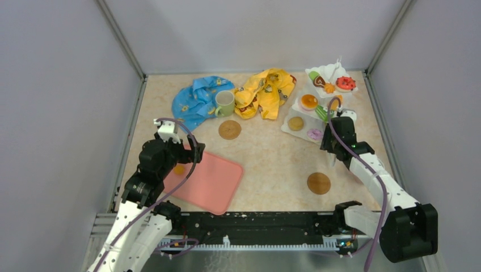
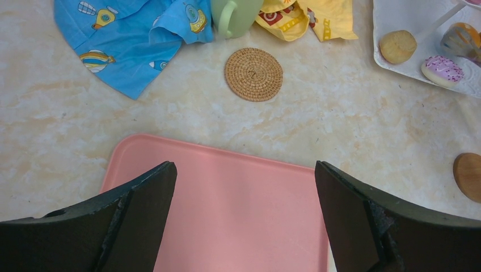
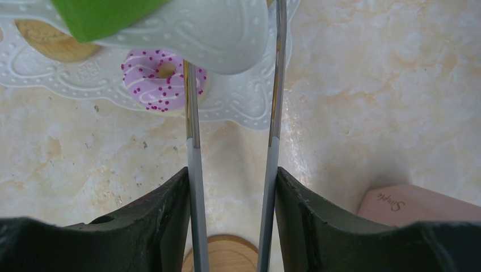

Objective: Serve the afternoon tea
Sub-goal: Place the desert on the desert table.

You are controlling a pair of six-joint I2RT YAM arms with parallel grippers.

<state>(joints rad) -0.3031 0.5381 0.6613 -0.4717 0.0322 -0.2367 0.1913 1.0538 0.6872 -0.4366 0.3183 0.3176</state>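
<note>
**Right gripper** [image 3: 232, 173]: about half open. Each finger lies against the outer side of one arm of the metal tongs [image 3: 194, 164], which it holds. The tongs reach out over the near edge of the white three-tier stand [image 3: 244, 105], close beside a purple sprinkled donut [image 3: 161, 79] on the bottom tier. One tong arm passes behind the edge of the middle tier and the other is cut off at the top of the wrist view, so the tips cannot be seen.

**Left gripper** [image 2: 244, 167]: spread wide and holding nothing, it hangs over the pink tray [image 1: 210, 184] at the near left of the table [image 1: 266, 158].

**Task things:** the stand is at the far right and carries a red donut [image 1: 345, 83], an orange pastry [image 1: 309, 102] and a tan cookie [image 1: 295, 123]. The pale green mug [image 1: 224, 103] sits at the far middle, between the blue cloth [image 1: 195, 99] and the yellow cloth [image 1: 266, 90]. One coaster [image 1: 230, 129] lies just near of the mug. The second coaster [image 1: 319, 182] lies at the near right, beside the right arm.

**Hard to make out:** a small orange thing [image 1: 179, 169] lies on the tray, largely hidden under the left arm. A pale pink box [image 3: 420, 204] with script lettering is cut off by the right gripper's finger.
</note>
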